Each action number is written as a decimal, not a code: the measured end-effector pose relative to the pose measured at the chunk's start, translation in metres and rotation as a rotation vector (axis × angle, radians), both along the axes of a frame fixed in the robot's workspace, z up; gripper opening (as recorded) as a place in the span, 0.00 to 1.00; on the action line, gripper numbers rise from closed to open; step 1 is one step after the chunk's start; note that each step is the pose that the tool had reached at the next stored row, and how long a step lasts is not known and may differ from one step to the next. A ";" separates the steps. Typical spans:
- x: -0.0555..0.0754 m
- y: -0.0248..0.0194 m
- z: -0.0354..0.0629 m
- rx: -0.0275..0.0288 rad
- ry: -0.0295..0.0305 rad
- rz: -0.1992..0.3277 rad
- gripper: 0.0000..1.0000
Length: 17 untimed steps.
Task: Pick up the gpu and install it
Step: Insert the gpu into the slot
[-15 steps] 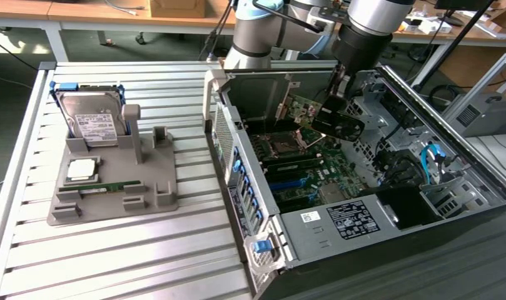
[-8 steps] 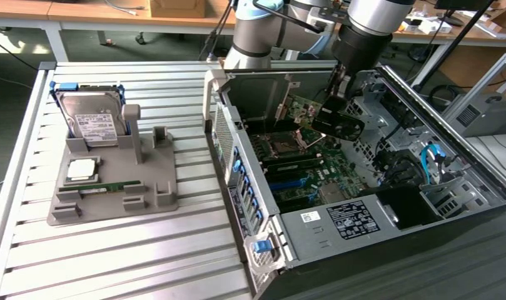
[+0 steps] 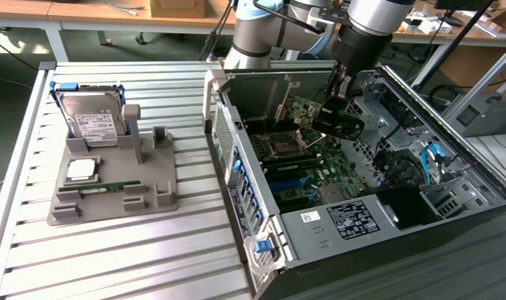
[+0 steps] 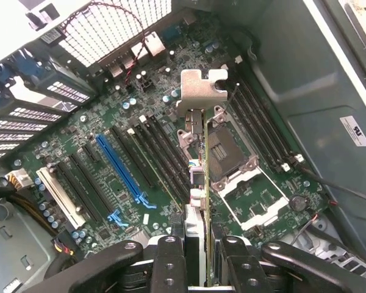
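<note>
The gripper (image 4: 201, 270) is closed on the gpu (image 4: 205, 201), its fingers (image 4: 169, 264) pressed against either face of the thin card, which appears edge-on with its silver bracket (image 4: 201, 91) at the far end. The card hangs inside the open computer case (image 3: 319, 232), above the motherboard (image 4: 104, 131), over the strip between the row of expansion slots, the long blue slot (image 4: 119, 166) among them, and the open CPU socket (image 4: 232, 160). The pick-up looks finished. The install does not: the card's lower edge appears clear of any slot, though how close it sits I cannot tell. On the exterior view's left, the grey parts holder (image 3: 111, 206) carries the hard drive (image 3: 92, 122) and the memory stick (image 3: 109, 187).
</note>
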<state>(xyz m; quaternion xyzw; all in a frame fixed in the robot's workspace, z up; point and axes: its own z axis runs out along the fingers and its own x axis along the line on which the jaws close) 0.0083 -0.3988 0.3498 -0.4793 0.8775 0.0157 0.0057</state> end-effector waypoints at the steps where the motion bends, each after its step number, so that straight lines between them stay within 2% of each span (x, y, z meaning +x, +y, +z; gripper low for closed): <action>1: 0.000 0.0000 0.0000 0.0000 0.0000 0.003 0.27; 17: 0.000 0.0000 -0.0001 0.0000 0.0000 0.061 0.27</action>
